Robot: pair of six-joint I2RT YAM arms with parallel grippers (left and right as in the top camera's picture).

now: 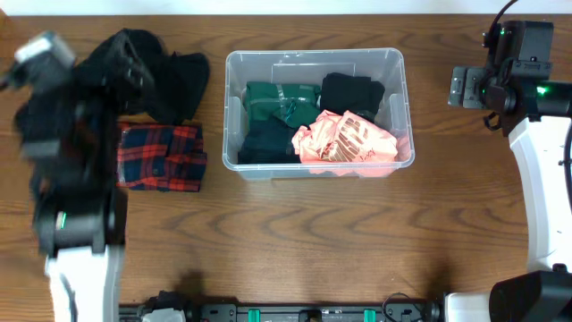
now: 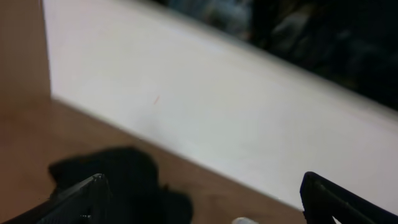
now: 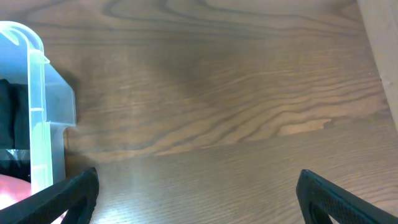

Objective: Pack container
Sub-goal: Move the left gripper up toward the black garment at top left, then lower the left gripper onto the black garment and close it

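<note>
Overhead: plaid shirt [image 1: 163,159] and black clothes [image 1: 183,80] left of container [image 1: 304,170], both jaws apart.

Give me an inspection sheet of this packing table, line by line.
Surface: wooden table.
Job's things: container holds a green garment, black garment and pink garment.
Clutter: black clothes heap and red plaid shirt, left of the container.
Grippers: left pincer open, beside the heap; right pincer open over bare wood right of the container.
Cables: black cable looping at top right.
Surroundings: pale panel, blurred.
</note>
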